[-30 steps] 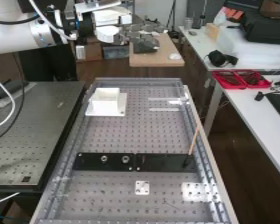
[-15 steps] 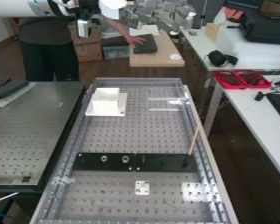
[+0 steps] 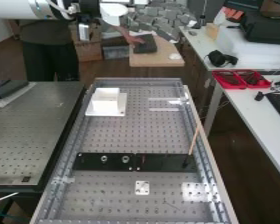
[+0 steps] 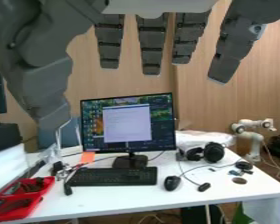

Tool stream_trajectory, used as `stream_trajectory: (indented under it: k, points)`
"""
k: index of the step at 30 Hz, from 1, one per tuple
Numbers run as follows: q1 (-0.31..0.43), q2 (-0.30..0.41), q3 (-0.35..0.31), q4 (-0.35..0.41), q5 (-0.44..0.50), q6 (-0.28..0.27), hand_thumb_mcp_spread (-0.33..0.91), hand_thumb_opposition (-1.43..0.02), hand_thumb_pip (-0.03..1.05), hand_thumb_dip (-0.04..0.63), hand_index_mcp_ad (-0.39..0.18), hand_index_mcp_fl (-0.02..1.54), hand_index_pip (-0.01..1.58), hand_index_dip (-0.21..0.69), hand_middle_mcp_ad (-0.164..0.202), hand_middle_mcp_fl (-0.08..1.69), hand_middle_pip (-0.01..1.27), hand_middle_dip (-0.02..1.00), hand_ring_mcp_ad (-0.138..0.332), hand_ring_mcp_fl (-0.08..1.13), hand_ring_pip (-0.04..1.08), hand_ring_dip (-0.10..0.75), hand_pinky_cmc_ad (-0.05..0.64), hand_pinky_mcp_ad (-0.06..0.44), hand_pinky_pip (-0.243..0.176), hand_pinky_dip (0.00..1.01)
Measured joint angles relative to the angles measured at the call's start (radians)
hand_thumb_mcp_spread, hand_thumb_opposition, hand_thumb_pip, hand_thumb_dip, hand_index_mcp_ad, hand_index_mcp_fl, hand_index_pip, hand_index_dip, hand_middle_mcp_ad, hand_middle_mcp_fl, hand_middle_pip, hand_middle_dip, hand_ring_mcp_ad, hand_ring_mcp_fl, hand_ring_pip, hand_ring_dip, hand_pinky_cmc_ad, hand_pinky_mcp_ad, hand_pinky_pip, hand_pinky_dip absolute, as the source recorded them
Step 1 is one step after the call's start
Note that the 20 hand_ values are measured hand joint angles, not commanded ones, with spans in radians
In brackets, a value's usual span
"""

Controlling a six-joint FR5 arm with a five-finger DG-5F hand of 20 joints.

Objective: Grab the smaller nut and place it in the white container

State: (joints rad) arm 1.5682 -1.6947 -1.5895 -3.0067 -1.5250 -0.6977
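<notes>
A monitor (lit) stands behind a keyboard.

High view slanting down along worktop, level wrist view facing monitor, closer to red tray both share

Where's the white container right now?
In the high view, the white container stands on a white plate at the far left of the bench, beyond the black strip.

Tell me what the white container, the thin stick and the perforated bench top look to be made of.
White container: probably plastic, matte, as its walls look even and unshiny. Thin stick: perhaps plain wood, dull, given its tan colour. Perforated bench top: likely metal, satin, from its grey sheen and regular holes.
</notes>
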Motion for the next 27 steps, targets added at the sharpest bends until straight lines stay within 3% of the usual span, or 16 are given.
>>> stream_trajectory:
  k: [17, 27]
  points:
    - [0.000, 0.015, -0.031, 0.023, 0.012, 0.020, 0.22, -0.73, 0.75, 0.188, -0.152, 0.13, 0.12, 0.152, 0.086, 0.12, 0.12, 0.25, 0.129, 0.00, 0.09, 0.138, 0.394, 0.314, -0.045, 0.37]
    - [-0.005, 0.042, -0.048, 0.003, -0.029, 0.033, 0.22, -0.73, 0.75, 0.188, -0.152, 0.13, 0.12, 0.154, 0.086, 0.12, 0.12, 0.25, 0.129, 0.00, 0.09, 0.138, 0.394, 0.314, -0.045, 0.37]
